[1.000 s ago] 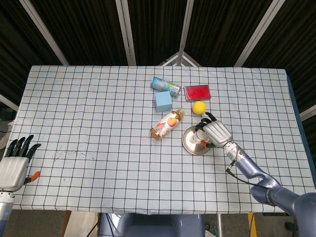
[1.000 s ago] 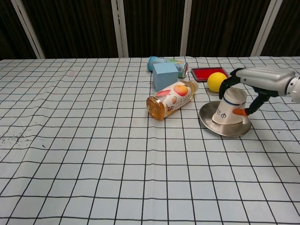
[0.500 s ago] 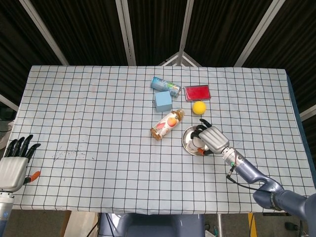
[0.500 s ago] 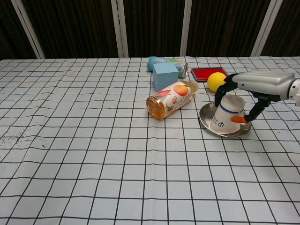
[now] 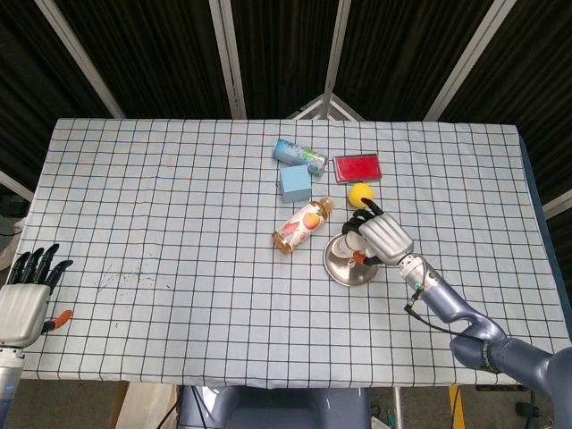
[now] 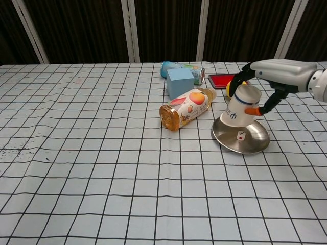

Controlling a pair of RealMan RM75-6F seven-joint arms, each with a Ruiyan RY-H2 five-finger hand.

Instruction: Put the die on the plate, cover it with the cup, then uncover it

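Note:
My right hand grips a white paper cup, mouth down and tilted, lifted just above the back of the silver plate. Under the raised rim a small white die lies on the plate near its middle, uncovered. In the head view the cup is mostly hidden under that hand. Far off at the table's near left corner, my left hand is held with its fingers apart and nothing in them.
A peach drink bottle lies on its side left of the plate. Behind it stand a blue cube, a lying can, a red tray and a yellow ball partly hidden by the cup.
The right hand has raised the cup from the plate, up and slightly back, baring the die. The plate has shifted a little to the left. The left hand has stayed still.

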